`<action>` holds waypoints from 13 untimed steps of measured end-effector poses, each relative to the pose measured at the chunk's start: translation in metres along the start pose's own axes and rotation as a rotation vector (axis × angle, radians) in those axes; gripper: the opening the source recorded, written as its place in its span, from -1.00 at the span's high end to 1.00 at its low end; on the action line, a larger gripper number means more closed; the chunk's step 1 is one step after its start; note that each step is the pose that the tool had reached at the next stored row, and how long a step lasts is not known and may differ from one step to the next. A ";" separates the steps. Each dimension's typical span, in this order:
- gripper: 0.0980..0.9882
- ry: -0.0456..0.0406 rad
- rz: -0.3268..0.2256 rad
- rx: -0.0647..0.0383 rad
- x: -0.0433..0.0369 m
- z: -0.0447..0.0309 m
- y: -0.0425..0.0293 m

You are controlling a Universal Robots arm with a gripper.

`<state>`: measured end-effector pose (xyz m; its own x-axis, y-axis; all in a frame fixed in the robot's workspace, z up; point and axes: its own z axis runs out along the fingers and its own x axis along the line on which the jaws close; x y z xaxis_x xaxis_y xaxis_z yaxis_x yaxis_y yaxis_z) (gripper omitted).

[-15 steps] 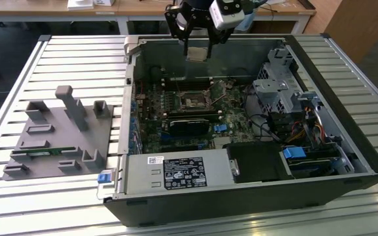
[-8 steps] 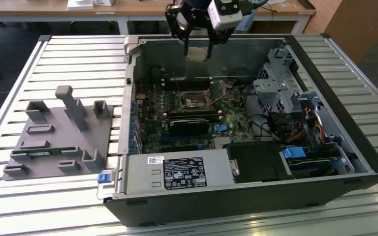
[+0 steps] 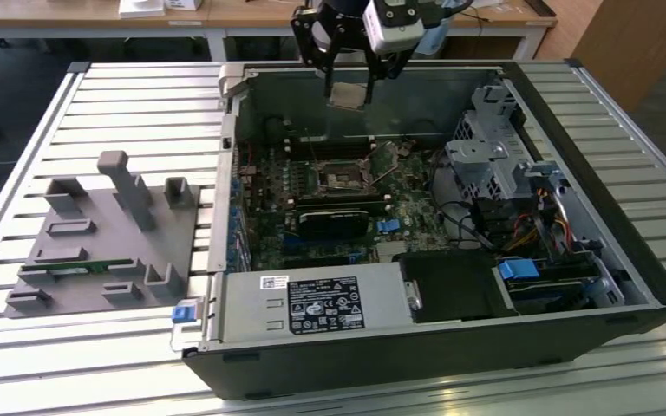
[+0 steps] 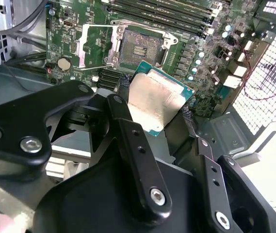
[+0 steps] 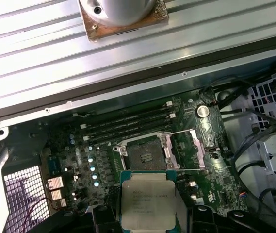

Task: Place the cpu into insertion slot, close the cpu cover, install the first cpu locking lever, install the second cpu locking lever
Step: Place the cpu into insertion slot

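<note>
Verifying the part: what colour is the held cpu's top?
The cpu top is dull silver-grey with a green edge; the first wrist view shows it best.

The matte black two-finger gripper (image 4: 154, 99) is built of long flat linkage bars pinned with round silver screws (image 4: 157, 195), its fingers (image 4: 128, 128) tipped with small ribbed dark pads (image 4: 123, 82). A pale grey boxy camera housing (image 3: 394, 24) sits on the black wrist (image 3: 339, 26).
</note>
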<state>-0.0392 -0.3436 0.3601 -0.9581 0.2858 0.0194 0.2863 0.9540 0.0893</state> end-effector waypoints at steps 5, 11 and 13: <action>0.00 -0.0022 0.025 0.000 0.0000 0.0001 0.0000; 0.00 -0.0044 0.048 -0.001 0.0000 0.0002 0.0000; 0.00 -0.0051 0.056 -0.001 0.0000 0.0003 0.0000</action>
<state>-0.0392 -0.3435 0.3598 -0.9404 0.3396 0.0193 0.3399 0.9362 0.0893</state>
